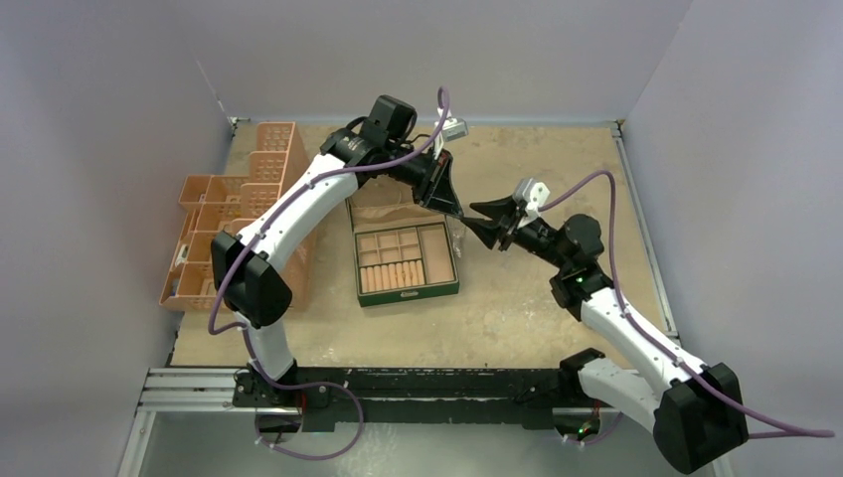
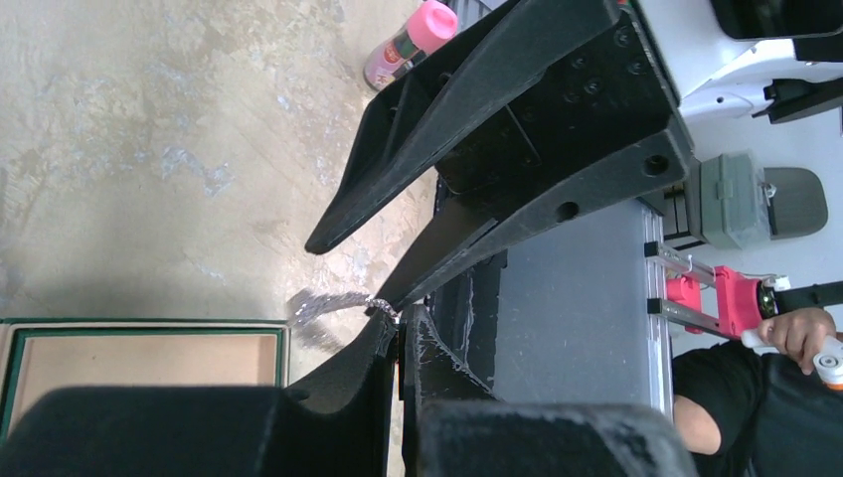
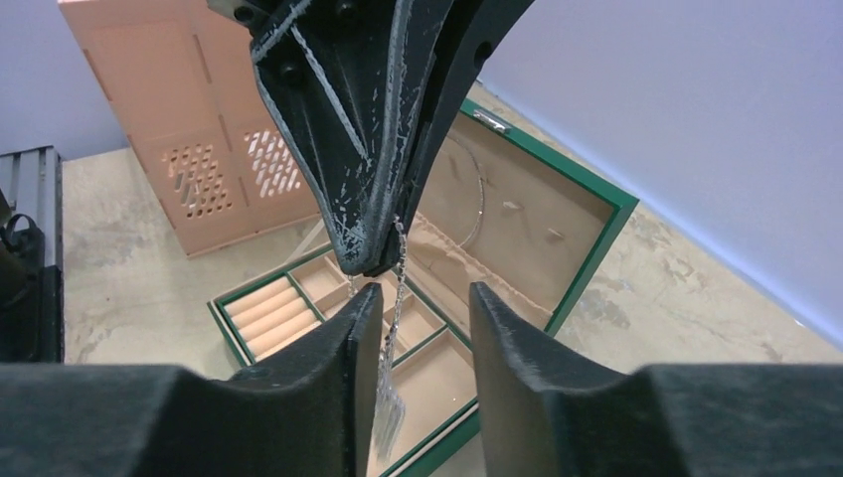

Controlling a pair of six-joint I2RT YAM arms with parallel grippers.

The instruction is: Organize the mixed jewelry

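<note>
A glittery silver chain [image 3: 394, 338] hangs from my left gripper [image 3: 374, 264], which is shut on its top end above the open green box [image 1: 406, 260]. In the left wrist view the chain [image 2: 323, 306] trails blurred from the pinched tips of the left gripper [image 2: 400, 323]. My right gripper [image 3: 422, 308] is open, its two fingers on either side of the hanging chain, which lies close to its left finger. Seen from the top, both grippers meet tip to tip, left [image 1: 457, 212] and right [image 1: 473, 216], at the box's right rear corner. A thin silver wire hoop [image 3: 483, 189] lies in the box lid.
Orange plastic organizers [image 1: 239, 214] stand to the left of the box. A small pink cylinder [image 2: 408, 40] lies on the table beyond the right gripper. The table is walled at the back and on both sides.
</note>
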